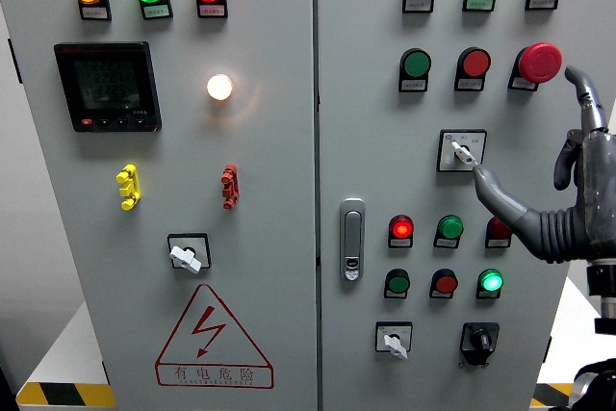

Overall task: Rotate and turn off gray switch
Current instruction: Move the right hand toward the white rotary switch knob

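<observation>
A gray rotary switch (462,151) sits on a white square plate in the middle of the right cabinet door, its lever pointing down and to the right. My right hand (527,141) comes in from the right edge and hovers just right of it, fingers spread and holding nothing. Its thumb (491,187) stretches left, and the tip ends just below and right of the lever; I cannot tell if they touch. The index finger (585,93) points up near the red mushroom button (539,62). My left hand is out of view.
Two more gray switches sit lower: one on the left door (186,255), one at the right door's bottom (394,342), beside a black knob (478,340). Red and green buttons and lamps surround the switch. A door handle (352,239) is left of the hand.
</observation>
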Controlling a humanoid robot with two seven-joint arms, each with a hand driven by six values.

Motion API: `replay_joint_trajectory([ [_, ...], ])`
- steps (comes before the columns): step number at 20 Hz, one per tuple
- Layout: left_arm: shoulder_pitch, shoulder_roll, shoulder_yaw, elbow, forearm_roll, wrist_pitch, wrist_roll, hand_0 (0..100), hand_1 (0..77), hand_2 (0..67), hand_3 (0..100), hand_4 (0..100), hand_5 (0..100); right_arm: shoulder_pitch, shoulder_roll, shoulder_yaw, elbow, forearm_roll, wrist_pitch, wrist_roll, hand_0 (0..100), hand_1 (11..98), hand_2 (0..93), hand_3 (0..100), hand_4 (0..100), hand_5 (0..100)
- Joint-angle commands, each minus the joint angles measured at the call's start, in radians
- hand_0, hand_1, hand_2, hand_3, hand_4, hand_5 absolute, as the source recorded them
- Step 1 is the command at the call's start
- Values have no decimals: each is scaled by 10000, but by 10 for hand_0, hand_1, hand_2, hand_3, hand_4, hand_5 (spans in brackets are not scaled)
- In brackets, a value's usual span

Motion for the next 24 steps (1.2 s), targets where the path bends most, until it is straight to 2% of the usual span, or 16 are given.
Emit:
replay_joint_trajectory([
  [1, 0, -14, 2, 0, 1, 0, 1, 884, 0, 133, 187, 82, 109, 44, -2, -7, -40, -7, -21, -2, 0, 397, 174, 994, 1000, 1000],
  [7, 0, 1, 2, 0, 1, 0, 1, 884, 0, 133, 187, 82, 109, 90, -2, -37, -146, -6, -21, -32, 0, 393, 201, 991, 1000, 1000],
  [9, 0, 1, 2, 0, 1, 0, 1, 884, 0, 133, 187, 82, 109, 182, 13, -83, -360, 9, -21, -33, 0, 386, 278, 987, 1000, 1000],
  [10, 0, 1, 2, 0, 1, 0, 1, 884, 0, 133, 187, 82, 109, 273, 13, -190, -559, 24, -21, -63, 0, 380, 372, 985, 1000, 1000],
  [13, 0, 1, 2, 0, 1, 0, 1, 884, 0, 133, 187, 82, 109, 350, -2, -298, -760, 223, -235, -568, 0, 378, 453, 978, 1000, 1000],
  [16, 0, -14, 2, 0, 1, 0, 1, 885, 0, 133, 187, 82, 109, 427, 13, -405, -944, 346, -251, -554, 0, 375, 539, 975, 1000, 1000],
  [18, 0, 1, 2, 0, -14, 0, 1, 885, 0, 133, 187, 82, 109, 443, 28, -436, -991, 361, -267, -570, 0, 374, 573, 974, 1000, 1000],
  [24, 0, -14, 2, 0, 1, 0, 1, 884, 0, 133, 187, 82, 109, 596, 13, -467, -1374, 362, -267, -631, 0, 374, 630, 978, 1000, 1000],
])
